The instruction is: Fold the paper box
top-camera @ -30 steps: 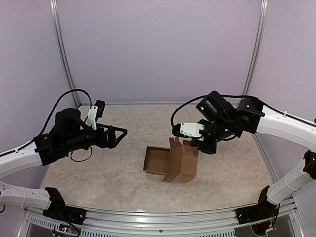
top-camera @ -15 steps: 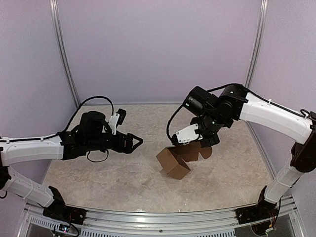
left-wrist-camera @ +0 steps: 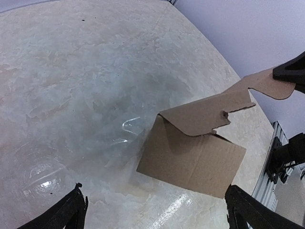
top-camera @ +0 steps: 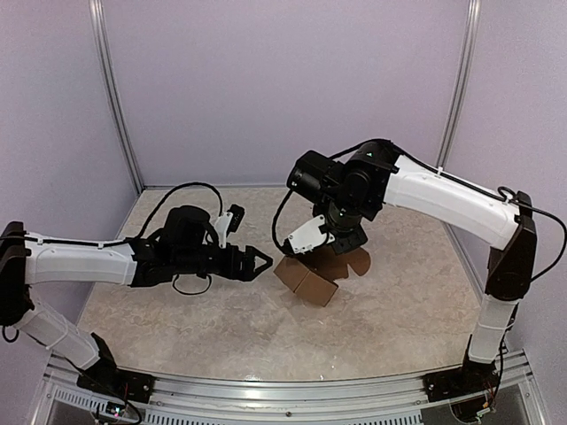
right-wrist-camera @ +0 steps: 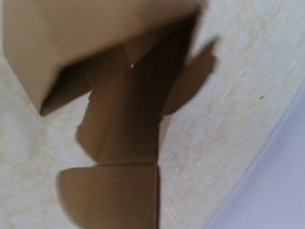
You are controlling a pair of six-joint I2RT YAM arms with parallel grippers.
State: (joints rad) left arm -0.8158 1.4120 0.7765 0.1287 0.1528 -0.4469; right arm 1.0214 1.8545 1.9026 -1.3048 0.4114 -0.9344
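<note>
The paper box (top-camera: 308, 282) is a small brown cardboard cube hanging tilted above the table, with its lid flap (top-camera: 348, 262) raised toward the right. My right gripper (top-camera: 342, 250) reaches down over it from the right and is shut on the end of that flap. In the left wrist view the box (left-wrist-camera: 190, 160) lies just ahead, and the black right gripper (left-wrist-camera: 291, 71) pinches the flap's tip (left-wrist-camera: 267, 86). My left gripper (top-camera: 259, 261) hangs just left of the box, open and holding nothing, with the fingertips (left-wrist-camera: 71, 212) spread wide. The right wrist view shows the box (right-wrist-camera: 71, 43) and flap (right-wrist-camera: 114, 191) only; its own fingers are hidden.
The tabletop (top-camera: 177, 319) is pale marble pattern. A metal rail (top-camera: 283, 403) runs along the near edge. Purple walls with two upright metal posts (top-camera: 115, 97) close the back and sides. The right arm's long white link (top-camera: 443, 199) arches over the right half.
The right arm turned its gripper, turning the box by its flap; the box's open side now faces away from the top view. The left arm stretched right up to the box, still open.
</note>
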